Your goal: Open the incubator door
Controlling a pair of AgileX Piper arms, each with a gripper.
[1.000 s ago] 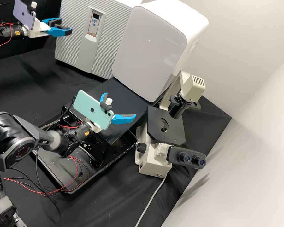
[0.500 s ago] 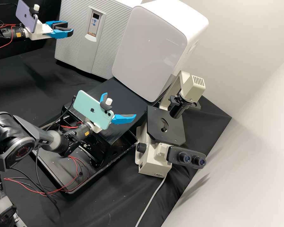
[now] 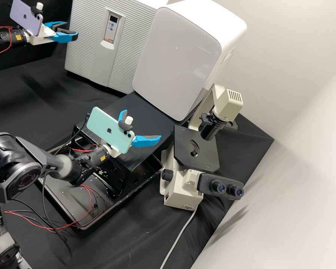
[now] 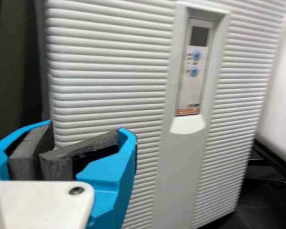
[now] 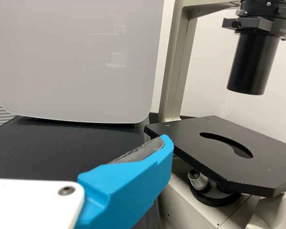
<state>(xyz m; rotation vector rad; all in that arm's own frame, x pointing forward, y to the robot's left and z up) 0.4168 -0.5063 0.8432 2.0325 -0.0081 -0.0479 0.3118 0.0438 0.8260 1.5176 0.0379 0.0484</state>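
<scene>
Jaws closed on left gripper (image 3: 71, 29), wide apart on right gripper (image 3: 142, 124). Incubator (image 3: 100, 71) stands far left, door (image 3: 86, 48) shut, top cut off; can't tell if left gripper touches it. Mint phone (image 3: 110, 130) partly hides right gripper. Black cloth (image 3: 37, 93) underneath, pale wall (image 3: 287, 186) at right. Cloth runs between incubator and near tray (image 3: 63, 198); microscope (image 3: 196, 149) sits near the wall.

Ribbed incubator (image 4: 109, 71) with blurred panel print (image 4: 188, 111), top beyond left wrist view's edge
</scene>
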